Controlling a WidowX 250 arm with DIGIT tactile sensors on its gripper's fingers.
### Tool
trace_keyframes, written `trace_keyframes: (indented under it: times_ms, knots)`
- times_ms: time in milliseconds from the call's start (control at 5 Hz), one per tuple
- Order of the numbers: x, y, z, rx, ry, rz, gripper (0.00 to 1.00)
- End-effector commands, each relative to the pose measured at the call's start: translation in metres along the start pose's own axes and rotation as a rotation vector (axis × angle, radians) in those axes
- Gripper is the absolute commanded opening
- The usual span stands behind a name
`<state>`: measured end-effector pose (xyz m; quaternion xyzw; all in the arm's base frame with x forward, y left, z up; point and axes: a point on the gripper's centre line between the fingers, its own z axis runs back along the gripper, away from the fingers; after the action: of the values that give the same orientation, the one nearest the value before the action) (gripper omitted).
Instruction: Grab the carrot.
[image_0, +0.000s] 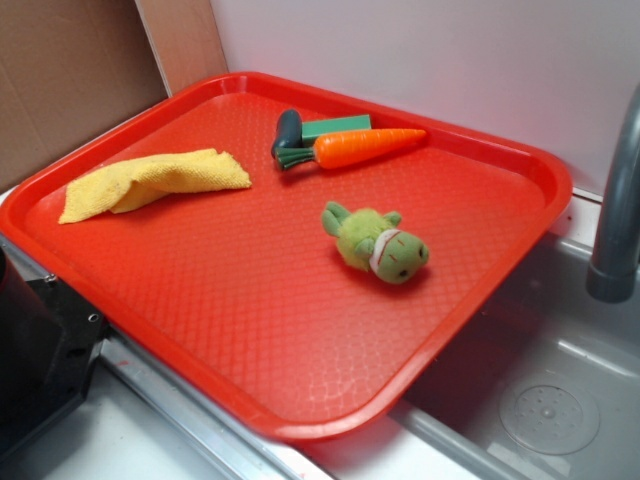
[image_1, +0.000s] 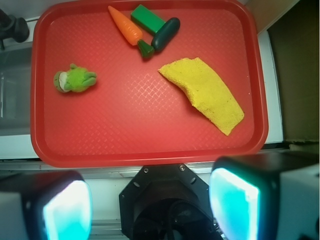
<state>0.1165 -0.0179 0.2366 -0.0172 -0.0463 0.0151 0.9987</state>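
Nothing done yet. Gripper (image_1: 150, 205) high above near edge of red tray (image_1: 45, 125), fingers wide apart, holding nothing, well away from carrot (image_1: 125, 25). Carrot lying flat at far side of tray, stem touching dark toy vegetable against green block. Left: approach, descend, close. Obstacle: that block crowds 1 side. Plush animal (image_1: 75, 80), yellow cloth (image_1: 205, 95) well clear.

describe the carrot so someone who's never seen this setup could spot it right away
Start at the big red tray beside the sink and look to its far edge by the white wall. The carrot lies there, next to a green block and a dark rounded toy vegetable. It is the only glossy orange thing, tapering to a point from a short dark green stem, unlike the fuzzy green plush toy or yellow cloth.
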Motion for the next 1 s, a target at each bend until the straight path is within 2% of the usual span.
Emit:
trace_keyframes:
  times_ms: [0,400,600,800]
  knots:
    - [0.000,0.000,0.000,0.000,0.000,0.000,1.00]
    - [0.024,0.009,-0.008,-0.021,-0.048,-0.090,1.00]
    - [0.054,0.016,-0.033,-0.065,-0.073,-0.140,1.00]
    - [0.085,0.017,-0.059,-0.075,-0.087,-0.096,1.00]
